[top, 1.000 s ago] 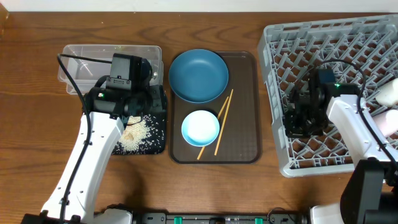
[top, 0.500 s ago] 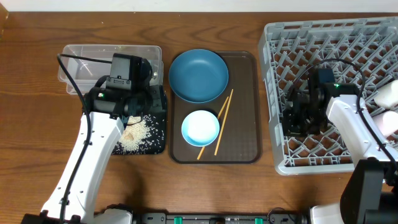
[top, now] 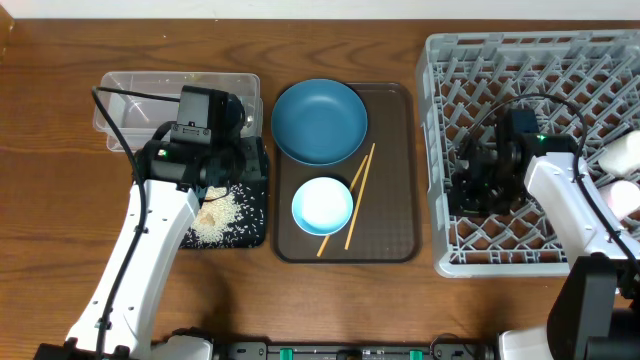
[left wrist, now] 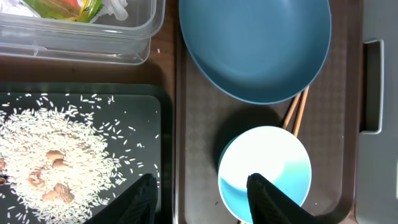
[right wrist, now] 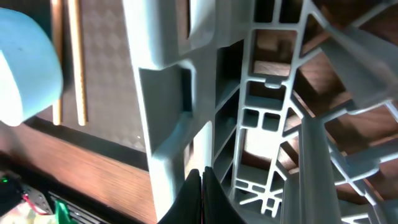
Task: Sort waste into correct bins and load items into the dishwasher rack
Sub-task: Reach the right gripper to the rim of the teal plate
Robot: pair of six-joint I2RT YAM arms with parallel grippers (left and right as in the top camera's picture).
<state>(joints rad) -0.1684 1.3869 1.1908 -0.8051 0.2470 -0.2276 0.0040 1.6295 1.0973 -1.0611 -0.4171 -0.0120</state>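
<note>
My left gripper (left wrist: pixel 202 199) is open and empty, hovering over the seam between the black tray (left wrist: pixel 140 102) holding rice scraps (left wrist: pixel 56 155) and the brown tray. The white-and-blue bowl (top: pixel 322 205) is just right of its fingers, with the dark-blue plate (top: pixel 319 121) and two chopsticks (top: pixel 352 205) nearby. The clear tub (top: pixel 140 95) holds the wrapper (left wrist: pixel 62 6) and tissue (left wrist: pixel 115 7). My right gripper (right wrist: pixel 202 186) is shut on a rib at the left wall of the grey dishwasher rack (top: pixel 540 60). A cream cup (top: pixel 625 150) and pink cup (top: pixel 625 195) lie at the rack's right edge.
The brown serving tray (top: pixel 395 180) sits between the bins and the rack, carrying the plate, bowl and chopsticks. The rack's left wall stands close to the tray's right rim. Bare wooden table (top: pixel 60 250) lies at the front left.
The rack has slid slightly left with my right gripper, closing the gap to the brown tray. The left arm has not moved.
</note>
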